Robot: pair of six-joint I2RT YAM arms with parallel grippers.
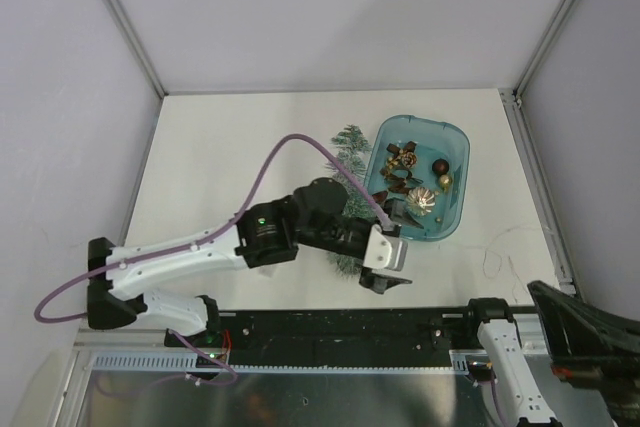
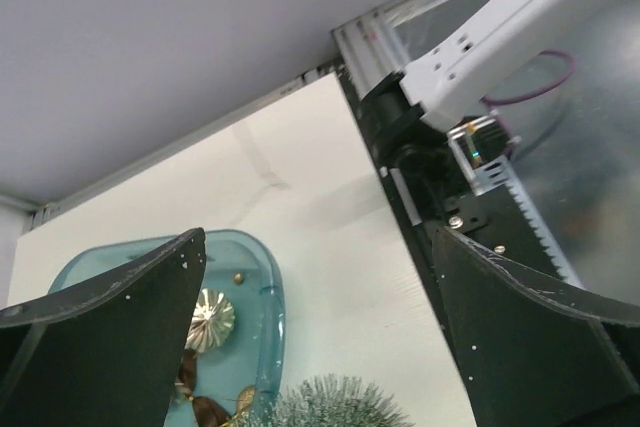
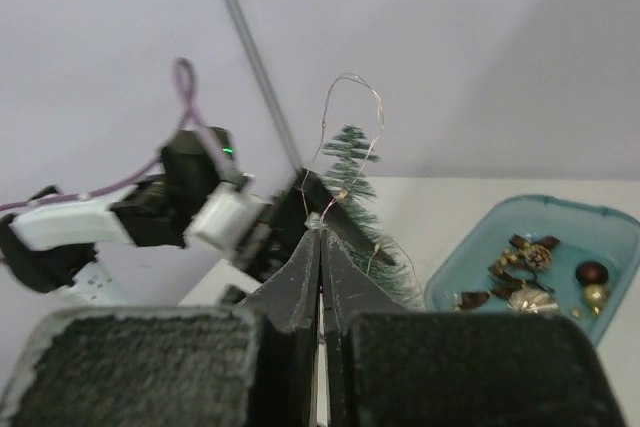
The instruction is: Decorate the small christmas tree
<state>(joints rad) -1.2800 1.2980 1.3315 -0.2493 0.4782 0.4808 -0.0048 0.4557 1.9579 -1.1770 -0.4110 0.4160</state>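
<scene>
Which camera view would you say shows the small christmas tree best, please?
The right wrist view: the small christmas tree shows from its tip down its bristly side, only its foot hidden. The top external view has the left arm across its middle; the left wrist view catches just a bristly tuft at the bottom edge.

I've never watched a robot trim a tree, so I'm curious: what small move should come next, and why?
Probably the left gripper moving to the wire held by the right gripper and closing on it. Its fingers stand wide open with the tree's bristles showing between them, while the right gripper is shut on a thin wire that likely needs a second hand.
</scene>
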